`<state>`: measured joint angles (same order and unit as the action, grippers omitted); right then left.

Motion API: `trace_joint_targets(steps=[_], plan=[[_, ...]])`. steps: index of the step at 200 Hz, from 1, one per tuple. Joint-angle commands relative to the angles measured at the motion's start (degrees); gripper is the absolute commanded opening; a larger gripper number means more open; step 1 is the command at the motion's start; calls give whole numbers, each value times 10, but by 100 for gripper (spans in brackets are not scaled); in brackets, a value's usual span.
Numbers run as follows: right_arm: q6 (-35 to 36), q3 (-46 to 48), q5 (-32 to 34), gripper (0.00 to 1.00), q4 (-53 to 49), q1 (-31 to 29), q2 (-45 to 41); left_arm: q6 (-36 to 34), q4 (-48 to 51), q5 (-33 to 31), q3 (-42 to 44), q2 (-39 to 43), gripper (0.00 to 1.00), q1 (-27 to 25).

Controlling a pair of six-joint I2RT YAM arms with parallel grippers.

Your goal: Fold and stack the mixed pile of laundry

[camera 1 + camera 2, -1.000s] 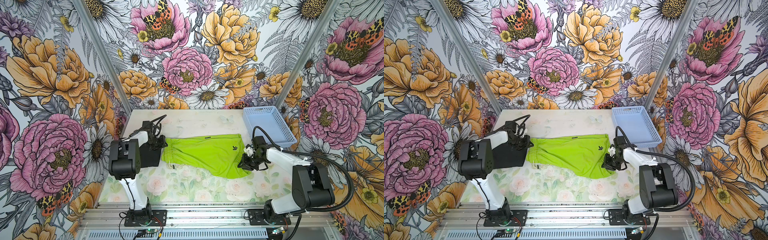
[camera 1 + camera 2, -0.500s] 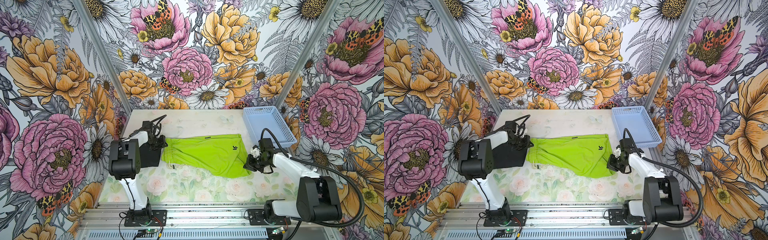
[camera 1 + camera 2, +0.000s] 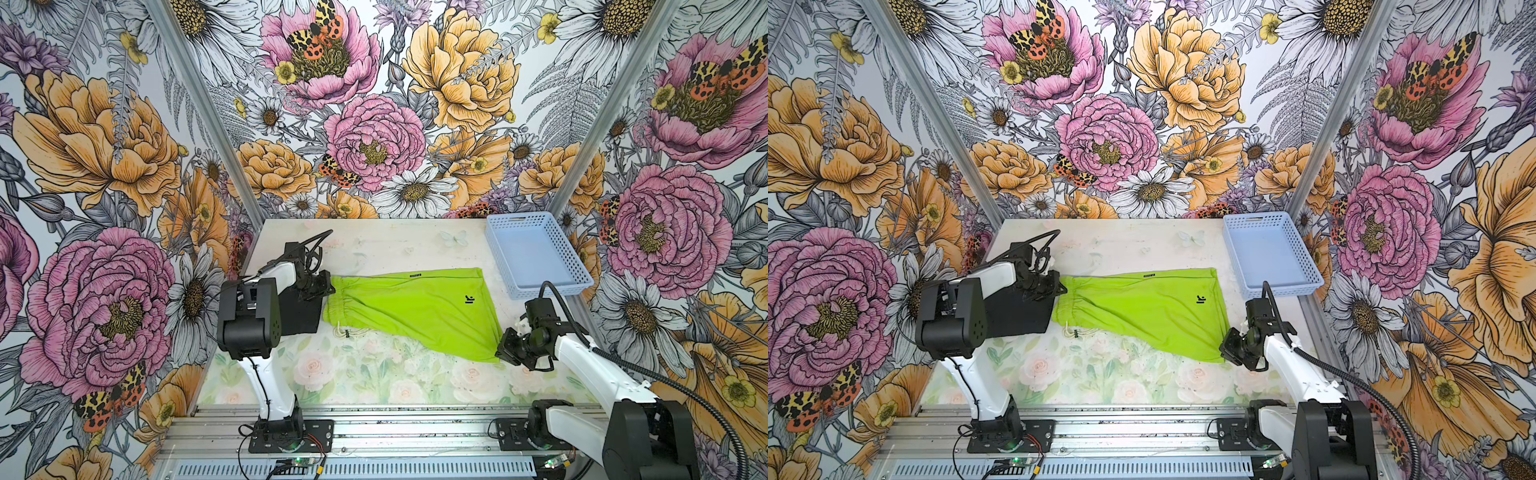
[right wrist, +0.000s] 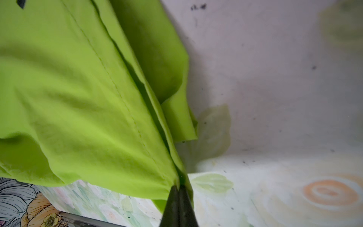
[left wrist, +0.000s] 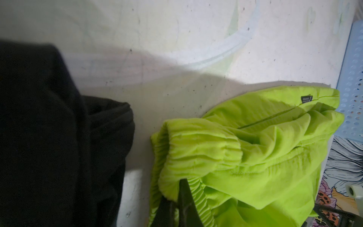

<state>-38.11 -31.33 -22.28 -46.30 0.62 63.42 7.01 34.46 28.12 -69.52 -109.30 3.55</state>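
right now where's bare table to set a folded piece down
Two bare patches of table: the front strip between the lime-green shorts and the front rail, and the back strip beyond the shorts, left of the basket. Crowded: black T-shirt and left gripper at left, right gripper at right.

We see bare table [image 3: 374, 374] along the near edge and behind the shorts [image 3: 415, 307], both open to pass. The basket [image 3: 536, 253] blocks the far right corner; the shirt [image 3: 301, 316] fills the left side, just beside the shorts' waistband.
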Motion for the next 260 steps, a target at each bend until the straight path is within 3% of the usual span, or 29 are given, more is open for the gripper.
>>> trace_joint_targets(steps=[1,31,122,139,158,200,260], plan=[[-15,-14,33,0,-7,2,1,-14,23,-2,8,-19,0,4],[-9,-48,79,0,-25,2,-3,-13,23,0,8,-16,0,4],[6,-62,113,0,-51,22,36,-12,32,16,5,-17,0,-4],[15,-93,112,23,-58,21,43,-13,33,19,5,-17,0,-6],[32,-148,141,31,-61,22,48,-13,36,23,4,-19,0,-5],[93,-313,130,42,17,20,208,-14,36,28,1,-19,0,-9],[90,-490,80,50,78,3,427,-17,35,29,8,-19,0,-10]])
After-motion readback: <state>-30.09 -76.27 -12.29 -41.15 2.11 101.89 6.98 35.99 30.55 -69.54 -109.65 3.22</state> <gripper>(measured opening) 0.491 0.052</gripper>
